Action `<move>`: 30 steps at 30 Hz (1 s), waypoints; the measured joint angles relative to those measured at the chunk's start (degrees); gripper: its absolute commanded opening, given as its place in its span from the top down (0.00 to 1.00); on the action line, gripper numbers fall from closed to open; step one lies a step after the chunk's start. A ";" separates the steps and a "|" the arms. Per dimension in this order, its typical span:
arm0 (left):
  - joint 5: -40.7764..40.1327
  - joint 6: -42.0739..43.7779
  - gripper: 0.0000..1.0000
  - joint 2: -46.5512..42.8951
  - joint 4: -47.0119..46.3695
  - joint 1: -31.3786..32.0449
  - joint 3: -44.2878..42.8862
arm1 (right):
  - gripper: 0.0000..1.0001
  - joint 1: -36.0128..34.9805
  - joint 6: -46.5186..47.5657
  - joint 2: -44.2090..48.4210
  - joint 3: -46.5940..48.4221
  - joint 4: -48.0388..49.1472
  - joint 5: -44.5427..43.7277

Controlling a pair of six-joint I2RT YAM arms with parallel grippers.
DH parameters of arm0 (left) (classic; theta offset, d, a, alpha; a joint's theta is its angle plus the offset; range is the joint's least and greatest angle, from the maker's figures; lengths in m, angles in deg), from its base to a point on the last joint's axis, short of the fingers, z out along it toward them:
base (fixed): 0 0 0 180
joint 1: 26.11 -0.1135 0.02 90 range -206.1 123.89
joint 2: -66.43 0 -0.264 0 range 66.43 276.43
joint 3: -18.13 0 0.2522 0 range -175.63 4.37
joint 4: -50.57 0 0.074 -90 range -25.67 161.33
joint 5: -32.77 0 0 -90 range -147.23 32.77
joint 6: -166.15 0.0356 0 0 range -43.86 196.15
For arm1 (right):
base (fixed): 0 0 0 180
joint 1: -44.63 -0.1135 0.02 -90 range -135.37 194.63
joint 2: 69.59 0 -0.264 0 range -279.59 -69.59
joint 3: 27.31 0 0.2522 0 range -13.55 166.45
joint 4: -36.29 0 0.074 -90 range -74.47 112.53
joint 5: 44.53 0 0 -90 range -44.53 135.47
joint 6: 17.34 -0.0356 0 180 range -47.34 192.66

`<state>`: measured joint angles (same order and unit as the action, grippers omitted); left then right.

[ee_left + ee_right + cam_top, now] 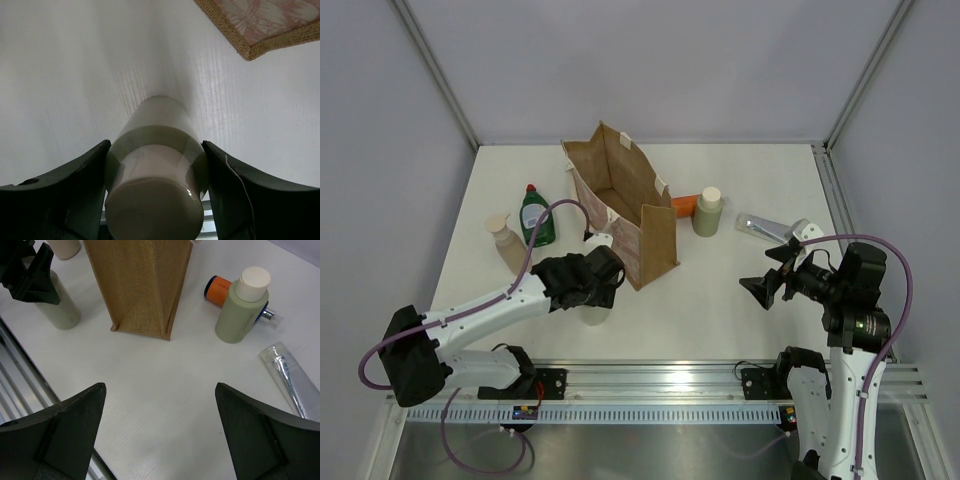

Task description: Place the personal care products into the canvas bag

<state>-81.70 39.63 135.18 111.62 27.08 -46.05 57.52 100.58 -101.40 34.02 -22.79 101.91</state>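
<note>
Table (740, 330) bears every item; nothing shows inside the bag. Canvas bag (620, 205) stands upright at centre of the top view, mouth open. Left gripper (155, 147), roughly three-quarters spread, has its jaws against both flanks of a pale bottle (155, 120) standing just below the bag's near corner; no gap shows, though firmness cannot be judged. Right gripper (160, 440) is spread wide and empty at right of frame. Risk: the hold sits high on a smooth round body, so the bottle may swing or slip on lifting, and the tall bag rim so near could catch its base and topple the bag. The top view hides this contact under the wrist, yet it alone shows the bag's mouth, the green bottle (535, 215) and the whole of a second pale bottle (506, 248) at left. The right wrist view shows best a third pale bottle (242, 315), the orange bottle (220, 290) lying behind it, and the tube (292, 377) at its right edge.
</note>
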 measured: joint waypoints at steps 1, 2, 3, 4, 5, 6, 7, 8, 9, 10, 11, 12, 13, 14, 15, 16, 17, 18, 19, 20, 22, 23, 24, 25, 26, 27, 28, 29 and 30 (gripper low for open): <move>0.15 0.04 1.00 0.00 0.42 0.00 -0.15 | 0.00 0.02 0.00 0.07 0.00 0.00 0.00; 0.44 0.07 1.00 -0.02 0.79 0.00 -0.31 | 0.00 0.04 0.00 0.13 0.00 0.00 0.00; 0.81 0.04 1.00 -0.04 1.27 0.00 -0.55 | 0.00 0.04 0.00 0.22 0.00 0.00 0.00; 1.27 0.04 1.00 -0.07 1.90 0.00 -0.98 | 0.01 0.04 0.00 0.31 -0.02 0.00 0.00; 1.66 0.04 1.00 -0.15 2.34 -0.02 -1.38 | 0.00 0.04 0.02 0.37 -0.02 0.00 0.00; 2.23 0.04 1.00 -0.37 2.91 -0.17 -1.97 | 0.00 0.04 0.00 0.42 -0.02 0.00 0.00; 2.75 0.02 1.00 -0.74 3.43 -0.33 -2.64 | 0.00 0.04 0.02 0.44 -0.02 0.00 0.00; 3.43 0.00 1.00 -1.33 4.00 -0.42 -3.65 | 0.00 0.04 0.02 0.46 -0.02 0.00 0.00; 3.89 0.00 1.00 -1.79 4.37 -0.59 -4.39 | 0.01 0.04 0.02 0.48 -0.02 0.00 0.00; 4.46 0.00 1.00 -2.38 4.70 -0.66 -5.42 | 0.01 0.04 0.02 0.52 -0.02 0.00 -0.02; 4.83 0.02 1.00 -2.80 4.90 -0.72 -6.27 | 0.01 0.04 0.02 0.61 -0.02 0.00 -0.02; 5.29 0.00 1.00 -3.21 5.27 -0.76 -7.43 | 0.00 0.07 0.02 0.68 -0.02 0.00 -0.02; 5.75 0.00 1.00 -3.65 5.55 -0.81 -8.46 | 0.01 0.09 0.02 0.76 -0.02 0.00 -0.02; 6.40 0.02 1.00 -4.22 5.86 -0.81 -9.64 | 0.00 0.15 0.02 0.81 -0.02 0.00 -0.04; 6.80 0.02 1.00 -4.57 6.12 -0.81 -10.43 | 0.00 0.20 0.02 0.83 -0.02 0.00 -0.04; 7.39 0.00 1.00 -4.90 6.71 -0.87 -11.47 | 0.01 0.22 0.02 0.85 -0.02 0.00 -0.07; 8.00 0.02 1.00 -5.22 7.30 -0.94 -12.57 | 0.00 0.24 0.00 0.85 -0.02 0.00 -0.07; 8.57 0.00 1.00 -5.60 7.72 -1.01 -13.53 | 0.00 0.24 0.00 0.85 -0.02 0.00 -0.11; 9.31 0.00 1.00 -5.81 8.57 -1.05 -14.97 | 0.01 0.24 0.00 0.85 -0.02 0.00 -0.22; 10.01 -0.02 1.00 -5.95 9.51 -1.16 -16.70 | 0.00 0.24 0.00 0.85 -0.02 0.00 -0.26; 11.28 -0.09 1.00 -6.14 11.23 -1.29 -20.52 | 0.00 0.24 0.00 0.85 -0.02 0.00 -0.33; 11.63 -0.09 1.00 -6.14 12.04 -1.31 -22.43 | 0.00 0.24 0.00 0.85 -0.02 0.00 -0.35; 12.11 -0.07 1.00 -6.14 12.83 -1.33 -24.94 | 0.00 0.24 0.00 0.85 -0.02 0.00 -0.39; 12.52 -0.13 1.00 -6.12 13.66 -1.36 -27.50 | 0.00 0.24 0.00 0.85 -0.02 0.00 -0.42; 12.70 -0.09 1.00 -5.97 14.23 -1.40 -30.40 | 0.00 0.24 0.00 0.85 -0.02 0.02 -0.42; 12.92 -0.11 1.00 -5.86 14.60 -1.51 -33.27 | 0.01 0.24 0.00 0.85 -0.02 0.00 -0.44; 13.09 -0.11 1.00 -5.64 14.80 -1.57 -36.13 | 0.00 0.24 0.00 0.85 -0.02 0.02 -0.44; 13.25 -0.11 1.00 -5.38 14.88 -1.77 -38.88 | 0.01 0.24 0.00 0.85 -0.04 0.00 -0.44; 13.44 -0.04 1.00 -4.55 15.50 -2.12 -42.14 | 0.01 0.24 0.00 0.85 -0.02 0.02 -0.44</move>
<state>-68.26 39.59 130.63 127.11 24.96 -88.19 57.76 100.58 -100.55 34.00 -22.77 101.47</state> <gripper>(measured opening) 0.715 0.993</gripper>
